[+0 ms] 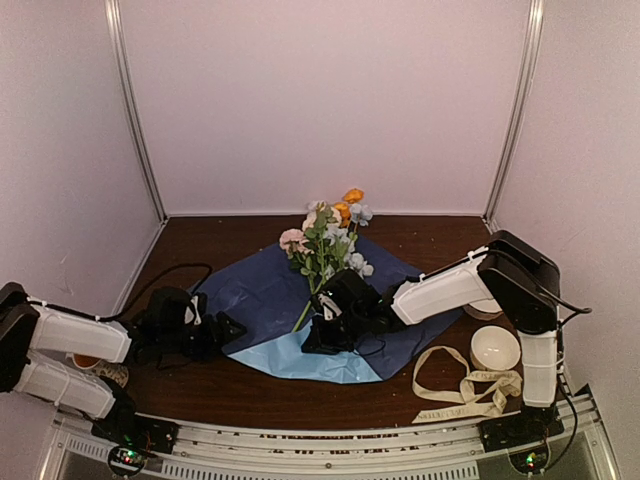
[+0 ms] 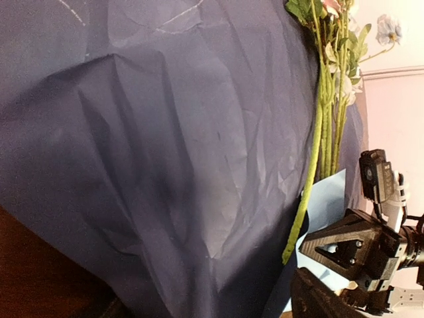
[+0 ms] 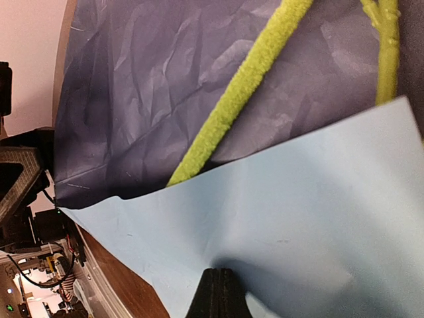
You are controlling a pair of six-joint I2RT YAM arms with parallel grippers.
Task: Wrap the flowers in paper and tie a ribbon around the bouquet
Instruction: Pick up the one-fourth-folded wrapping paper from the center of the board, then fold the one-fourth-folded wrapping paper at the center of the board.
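The flowers (image 1: 325, 240) lie on the paper (image 1: 255, 290), the ribbon (image 1: 465, 390) to its right.

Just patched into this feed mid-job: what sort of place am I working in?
Probably a lab recording booth: plain white panel walls, metal corner posts, and a brown table with a metal rail along its near edge.

High and behind, looking down on the whole dark brown wooden table (image 1: 262, 396); wrist views in tight, facing each other across creased blue tissue paper (image 2: 165, 165).

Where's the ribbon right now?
Top view: the ribbon lies loose at the near-right of the table, just in front of the white bowl, by the right arm's base.
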